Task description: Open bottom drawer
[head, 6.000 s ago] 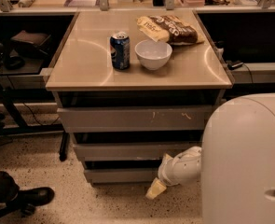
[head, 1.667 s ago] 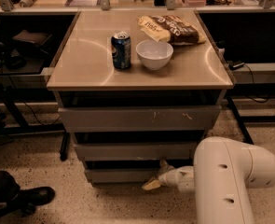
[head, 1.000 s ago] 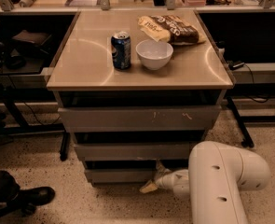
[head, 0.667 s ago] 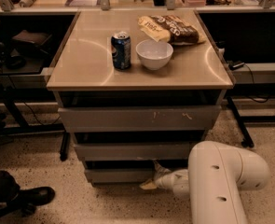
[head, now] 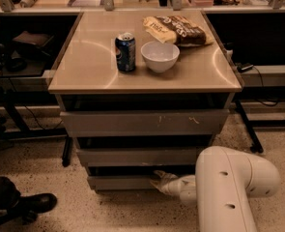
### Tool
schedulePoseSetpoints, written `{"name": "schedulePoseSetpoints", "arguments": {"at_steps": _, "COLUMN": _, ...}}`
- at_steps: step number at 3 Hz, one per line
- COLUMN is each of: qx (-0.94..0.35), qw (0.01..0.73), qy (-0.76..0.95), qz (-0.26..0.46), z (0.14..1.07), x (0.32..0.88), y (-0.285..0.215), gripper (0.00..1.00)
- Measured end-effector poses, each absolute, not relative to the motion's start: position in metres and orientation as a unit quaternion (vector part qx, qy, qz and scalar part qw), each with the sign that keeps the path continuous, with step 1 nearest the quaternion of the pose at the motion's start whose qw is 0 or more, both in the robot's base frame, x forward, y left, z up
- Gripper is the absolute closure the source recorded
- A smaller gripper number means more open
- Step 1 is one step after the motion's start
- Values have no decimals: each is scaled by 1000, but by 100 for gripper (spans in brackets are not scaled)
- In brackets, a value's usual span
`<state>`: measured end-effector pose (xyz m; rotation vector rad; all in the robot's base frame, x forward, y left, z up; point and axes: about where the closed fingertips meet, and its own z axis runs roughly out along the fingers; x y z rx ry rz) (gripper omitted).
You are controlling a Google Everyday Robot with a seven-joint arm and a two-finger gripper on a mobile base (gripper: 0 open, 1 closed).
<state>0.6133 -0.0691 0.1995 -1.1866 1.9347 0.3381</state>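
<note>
The bottom drawer (head: 118, 182) is the lowest and narrowest of three grey fronts under the tan cabinet top (head: 93, 62). Its front sits about flush under the middle drawer (head: 137, 156), with a dark gap along its top edge. My gripper (head: 157, 176) reaches in from the right on a white arm (head: 229, 187). Its tip sits at the right part of the bottom drawer's top edge, in that dark gap. The top drawer (head: 142, 123), widest and with pale scratches, is above.
On the cabinet top stand a blue soda can (head: 125, 52), a white bowl (head: 160, 56) and a chip bag (head: 177, 30). A black shoe (head: 33, 204) lies on the speckled floor at the lower left. Black table legs (head: 246, 124) and cables flank the cabinet.
My arm has swung in from the right and lowered. The gripper moved from the drawer's right end down to the gap above the bottom drawer front. The drawers have not moved.
</note>
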Motion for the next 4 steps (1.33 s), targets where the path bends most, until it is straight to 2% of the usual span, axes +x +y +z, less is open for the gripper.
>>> {"name": "schedulePoseSetpoints", "arguments": {"at_steps": 1, "qx": -471, "qw": 411, "qy": 769, "qz": 134, "z": 199, "x": 613, "y": -69, "gripper": 89}}
{"name": "schedulePoseSetpoints", "arguments": {"at_steps": 2, "qx": -471, "qw": 411, "qy": 769, "qz": 134, "z": 199, "x": 613, "y": -69, "gripper": 100}}
{"name": "schedulePoseSetpoints", "arguments": {"at_steps": 4, "qx": -470, "qw": 401, "qy": 776, "qz": 128, "z": 197, "x": 588, "y": -77, "gripper": 100}}
